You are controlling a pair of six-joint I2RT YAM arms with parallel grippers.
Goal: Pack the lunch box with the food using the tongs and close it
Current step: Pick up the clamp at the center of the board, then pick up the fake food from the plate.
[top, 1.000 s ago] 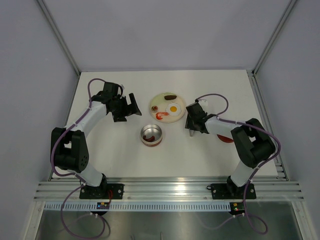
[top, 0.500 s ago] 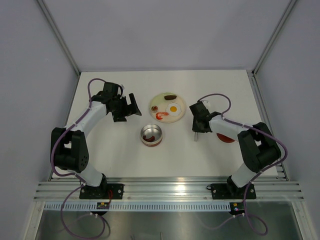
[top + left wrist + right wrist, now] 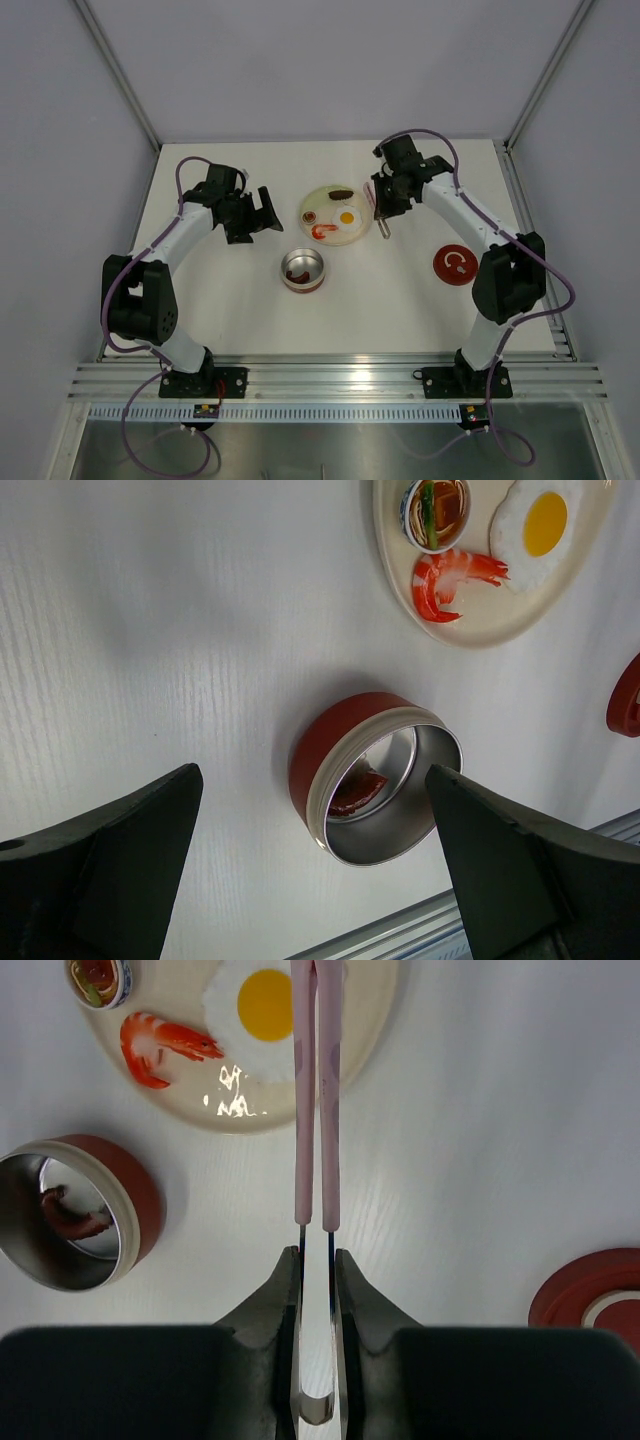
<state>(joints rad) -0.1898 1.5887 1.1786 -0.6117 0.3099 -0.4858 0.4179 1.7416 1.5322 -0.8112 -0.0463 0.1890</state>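
— Where are we seeing the tin [image 3: 303,270]?
— Sitting open nearest us, a brown piece [image 3: 357,790] inside, lid [image 3: 455,265] lying well right.
— Our grippers?
— Farther back, right gripper [image 3: 317,1255] is clamping the tongs [image 3: 317,1100] beside the plate [image 3: 345,236]; left gripper [image 3: 266,211] is gaping wide.

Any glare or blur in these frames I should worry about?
Right wrist: glare on the plate beside the egg; right gripper soft at the bottom edge, tongs sharp. Left wrist: left fingers are dark, defocused silhouettes; tin has a shiny inside that mirrors its contents, with a soft shadow to its left. Top: even light, faint shadows, no glare.
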